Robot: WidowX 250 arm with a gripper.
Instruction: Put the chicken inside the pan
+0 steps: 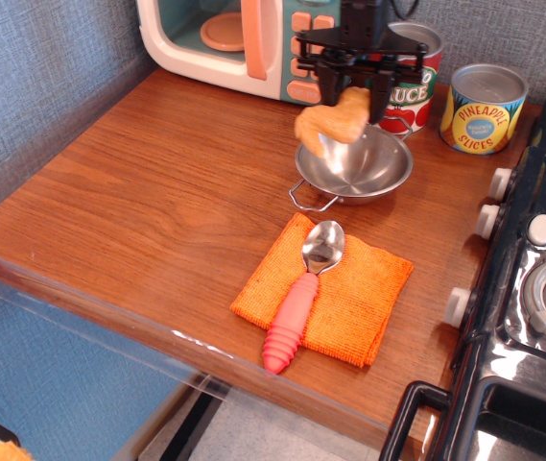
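One chicken (333,119), long axis roughly level pointing left, clamped in the gripper (355,91) above one pan (354,163); two cans behind pan.

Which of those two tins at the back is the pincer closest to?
The red tomato sauce tin. The pincer, holding the chicken, partly covers its label, while the yellow pineapple slices tin stands clear, farther right.

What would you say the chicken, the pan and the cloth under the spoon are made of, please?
Chicken: likely plastic, glossy tan-orange with soft highlights.
Pan: polished steel by its look, with mirror reflections.
Cloth: orange woven fabric, fuzzy matte texture.
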